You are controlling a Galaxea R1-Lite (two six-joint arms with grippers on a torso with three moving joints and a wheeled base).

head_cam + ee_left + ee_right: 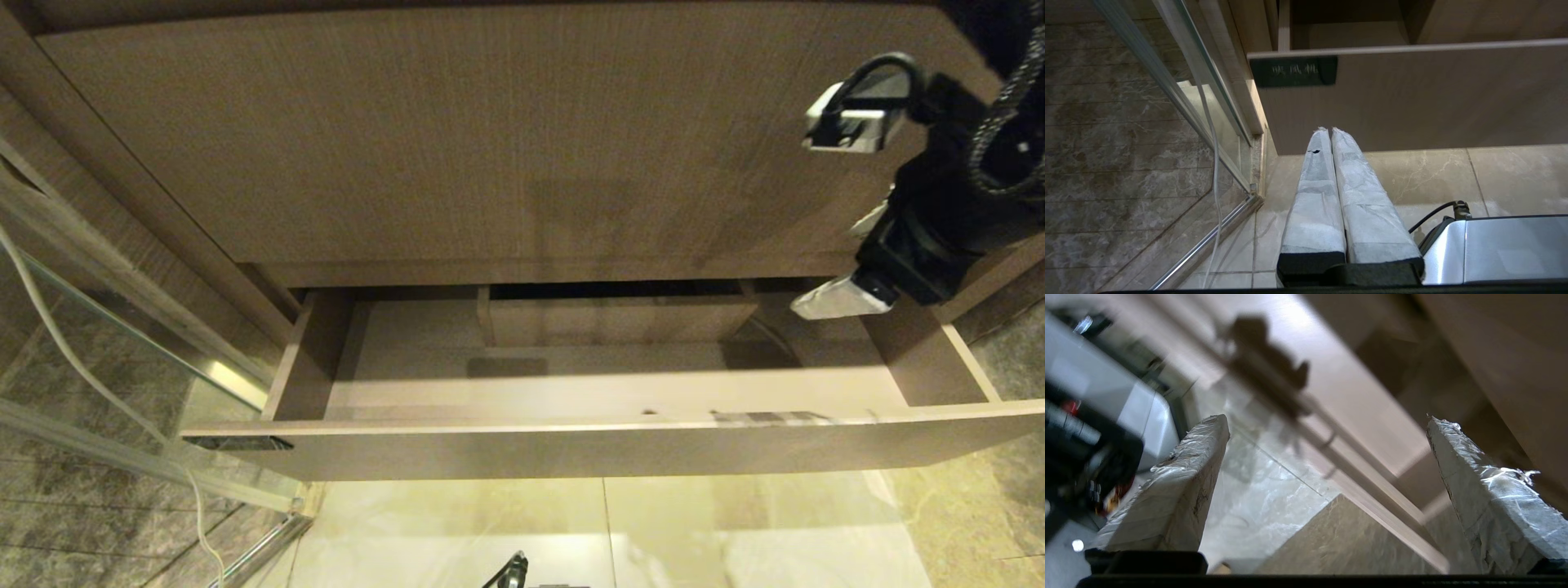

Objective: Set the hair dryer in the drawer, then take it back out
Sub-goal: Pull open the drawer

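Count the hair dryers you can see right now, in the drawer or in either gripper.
0. The open drawer shows none, though its boxed cutout could hide one. The right gripper is open and empty; the left gripper is shut on nothing.

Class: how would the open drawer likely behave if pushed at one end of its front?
The drawer looks like stiff board, so it would probably slide, not flex. Being wide, an end push might skew it. Its smooth handleless front likely gives little to grip.
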